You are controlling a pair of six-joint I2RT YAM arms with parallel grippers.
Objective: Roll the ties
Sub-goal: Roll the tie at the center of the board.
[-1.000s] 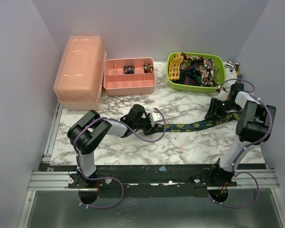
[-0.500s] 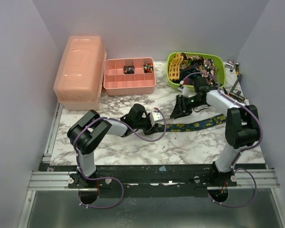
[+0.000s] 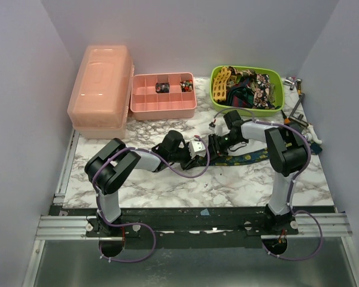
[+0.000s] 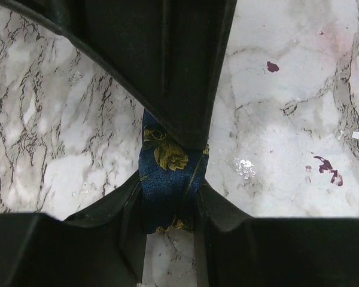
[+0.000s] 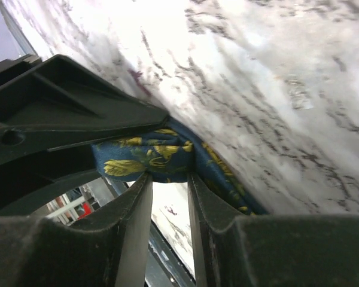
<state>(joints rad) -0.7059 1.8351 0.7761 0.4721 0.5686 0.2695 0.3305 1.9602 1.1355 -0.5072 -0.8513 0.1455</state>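
A dark navy tie with yellow-green spots [image 3: 251, 157] lies across the marble table, running right from the two grippers. My left gripper [image 3: 204, 152] is shut on its left end; in the left wrist view the folded cloth [image 4: 167, 158] sits pinched between the fingers of this gripper [image 4: 170, 188]. My right gripper [image 3: 219, 143] stands right against the left one. In the right wrist view the jaws of the right gripper [image 5: 169, 177] stand a little apart, with their tips touching the tie bundle [image 5: 146, 156] and table showing in the gap. Other ties [image 3: 246, 88] fill the green bin.
The green bin [image 3: 277, 89] stands at the back right. A pink compartment tray [image 3: 135, 109] holds small rolls at the back middle, and a pink lidded box [image 3: 99, 89] is at the back left. Small tools [image 3: 297, 111] lie at the right edge.
My right gripper has swung from about the tie's middle, past the green bin, to the left end beside my left gripper. The left arm has stayed still.
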